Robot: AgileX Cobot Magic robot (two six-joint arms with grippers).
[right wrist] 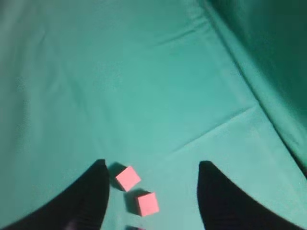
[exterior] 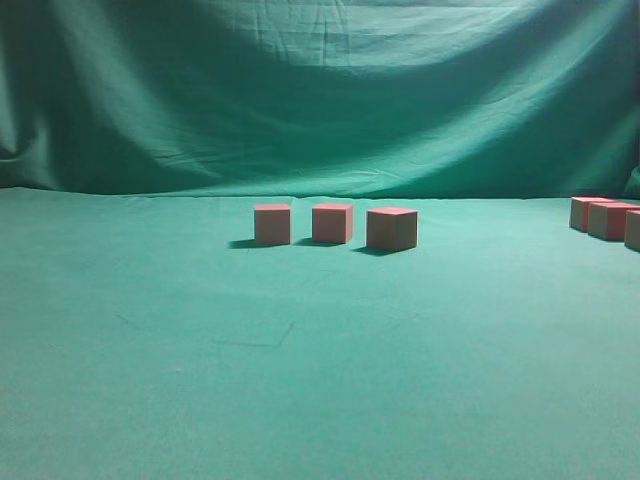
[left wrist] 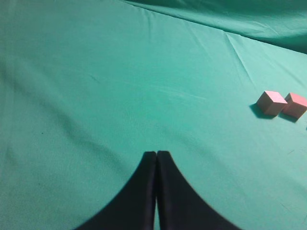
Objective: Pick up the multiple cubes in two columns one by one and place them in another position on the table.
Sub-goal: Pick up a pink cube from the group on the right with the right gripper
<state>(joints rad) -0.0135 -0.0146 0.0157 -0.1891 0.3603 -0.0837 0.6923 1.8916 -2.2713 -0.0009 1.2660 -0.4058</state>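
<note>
Looking along the table (exterior: 300, 360) from the exterior view, we see three cubes in a row near the middle, each a little apart from the next: the left cube (exterior: 272, 224), the middle cube (exterior: 332, 223), and the right cube (exterior: 391, 229), which sits slightly nearer to us and is turned a little. Further right, at the frame's edge, we find a second group (exterior: 605, 219) of cubes standing close together, the last one cut off by the border. Behind everything hangs the wrinkled green backdrop (exterior: 320, 90). Neither arm shows in this view.

From the left wrist we see our left gripper (left wrist: 157, 154) hanging over bare cloth with its two dark fingers pressed together, nothing between them. Off to its right, well apart, sit two cubes (left wrist: 271, 103) just beside each other.

From the right wrist we see our right gripper (right wrist: 152, 165) with its fingers spread wide apart, holding nothing. Between them, down on the table, lie a pink cube (right wrist: 128, 178) and a second cube (right wrist: 147, 203) close by, with a sliver of a third at the bottom edge
</note>
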